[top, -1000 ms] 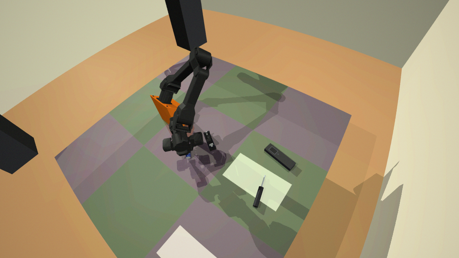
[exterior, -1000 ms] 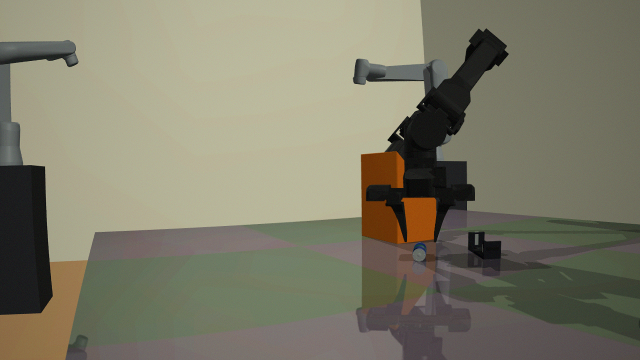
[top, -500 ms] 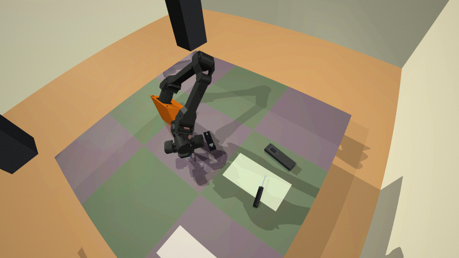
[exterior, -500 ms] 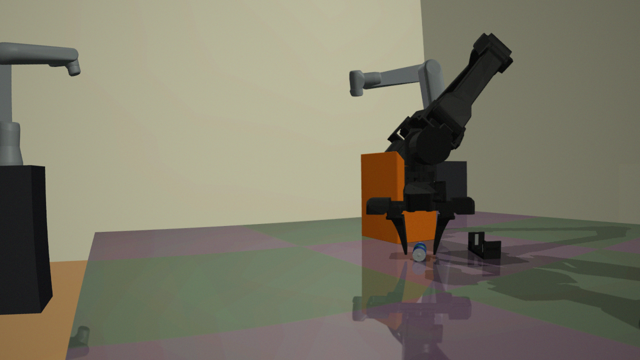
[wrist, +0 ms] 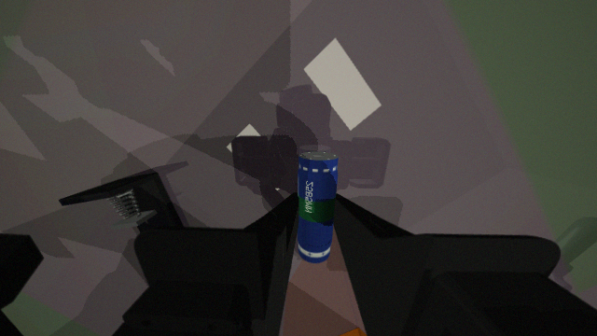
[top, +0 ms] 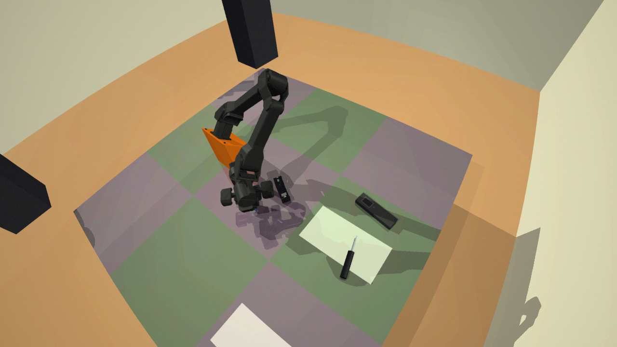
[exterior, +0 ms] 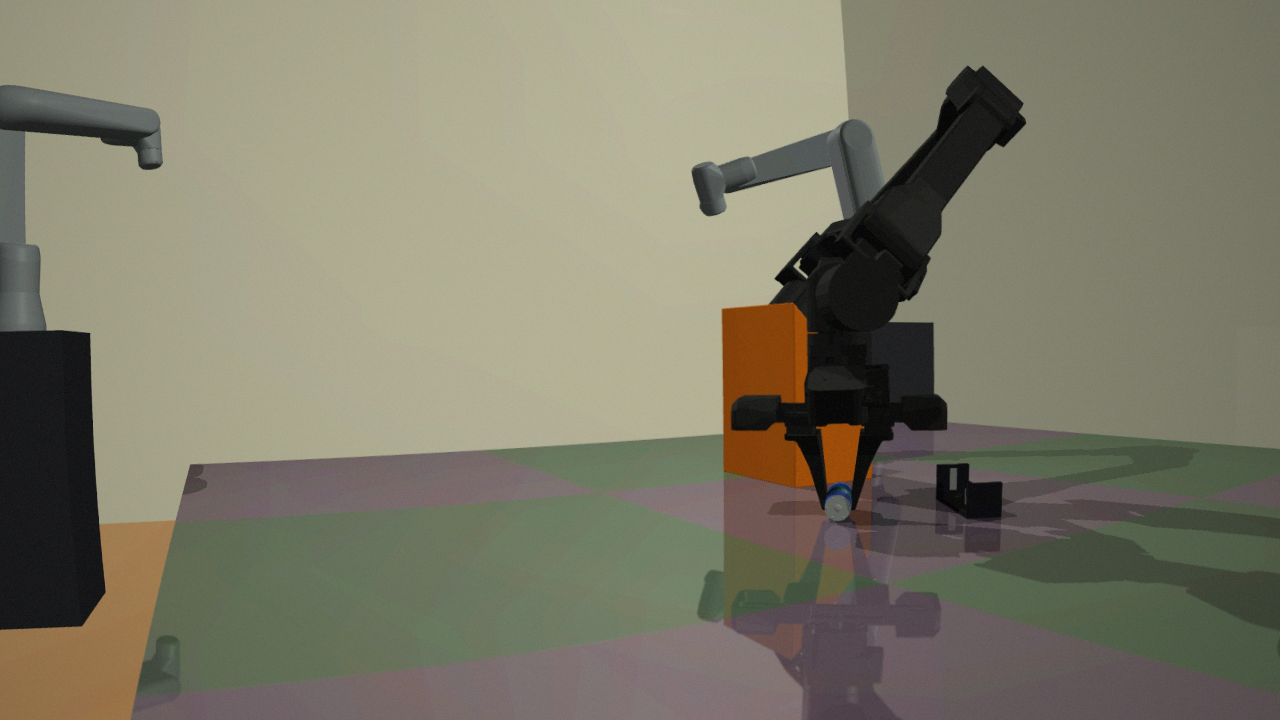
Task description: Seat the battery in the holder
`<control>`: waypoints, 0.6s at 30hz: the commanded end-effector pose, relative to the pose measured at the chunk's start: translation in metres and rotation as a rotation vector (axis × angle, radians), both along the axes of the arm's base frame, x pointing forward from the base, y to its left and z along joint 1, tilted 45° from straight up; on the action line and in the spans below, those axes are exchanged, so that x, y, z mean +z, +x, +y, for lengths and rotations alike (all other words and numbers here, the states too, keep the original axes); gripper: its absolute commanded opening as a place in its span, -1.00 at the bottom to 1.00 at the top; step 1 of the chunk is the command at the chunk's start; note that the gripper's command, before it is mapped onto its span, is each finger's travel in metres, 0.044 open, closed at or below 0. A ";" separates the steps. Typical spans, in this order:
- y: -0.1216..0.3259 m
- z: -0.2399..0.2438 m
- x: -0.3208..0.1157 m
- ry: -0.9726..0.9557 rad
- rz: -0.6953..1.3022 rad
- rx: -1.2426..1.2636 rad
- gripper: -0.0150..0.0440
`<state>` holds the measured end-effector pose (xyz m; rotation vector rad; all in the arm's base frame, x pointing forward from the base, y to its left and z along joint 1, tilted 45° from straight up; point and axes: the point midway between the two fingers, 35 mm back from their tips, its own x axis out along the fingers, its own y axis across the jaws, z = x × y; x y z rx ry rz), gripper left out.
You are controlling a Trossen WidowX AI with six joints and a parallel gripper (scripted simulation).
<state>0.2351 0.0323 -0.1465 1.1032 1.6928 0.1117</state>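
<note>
My gripper point(exterior: 838, 503) point(wrist: 314, 199) points down and is shut on the blue battery point(exterior: 837, 510) point(wrist: 316, 238), one finger on each long side, near its middle. The battery lies level at table height; whether it touches the table is unclear. Its grey flat end faces the exterior view, and the end with plus marks faces the orange base. In the top view the gripper body hides nearly all of it. The black holder point(top: 282, 190) point(exterior: 981, 499) point(wrist: 160, 205) stands empty beside the gripper, with a spring point(wrist: 127, 204) at its end farther from the base, roughly parallel to the battery.
The orange base block point(top: 220, 148) point(exterior: 760, 394) is close behind the gripper. A black handheld device point(top: 376, 210) lies beyond the holder. A screwdriver point(top: 347, 263) lies across a pale sheet point(top: 323, 228). Another white sheet point(top: 246, 327) lies at the front.
</note>
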 end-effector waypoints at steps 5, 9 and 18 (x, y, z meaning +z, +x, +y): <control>0.002 -0.033 0.032 -0.004 -0.006 -0.002 -0.23; 0.002 -0.034 0.034 -0.004 -0.007 0.000 -0.23; 0.031 -0.004 0.086 -0.010 -0.083 0.069 -0.23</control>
